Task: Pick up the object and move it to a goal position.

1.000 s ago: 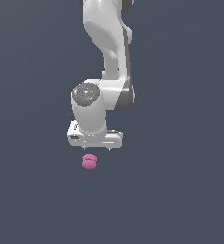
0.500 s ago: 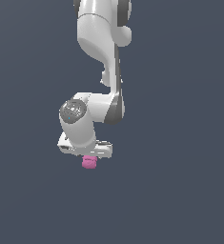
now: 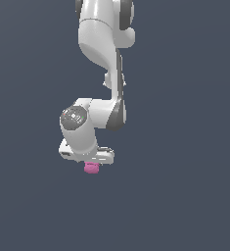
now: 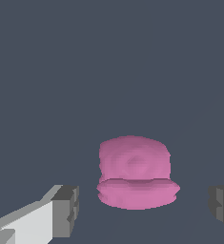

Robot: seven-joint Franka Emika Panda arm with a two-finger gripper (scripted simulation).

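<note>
The object is a small magenta-pink lumpy blob, showing just under the white hand of the arm in the exterior view. In the wrist view the object lies between my two grey fingertips, with clear gaps on both sides. My gripper is open and straddles the blob without touching it. In the exterior view the gripper's white hand shows below the wrist body, its fingers not visible.
The white arm rises from the hand toward the top of the exterior view. Plain dark grey ground lies all around, with no other objects in sight.
The arm has lowered and shifted toward the exterior view's left, bringing the hand down onto the pink blob, which has stayed in place.
</note>
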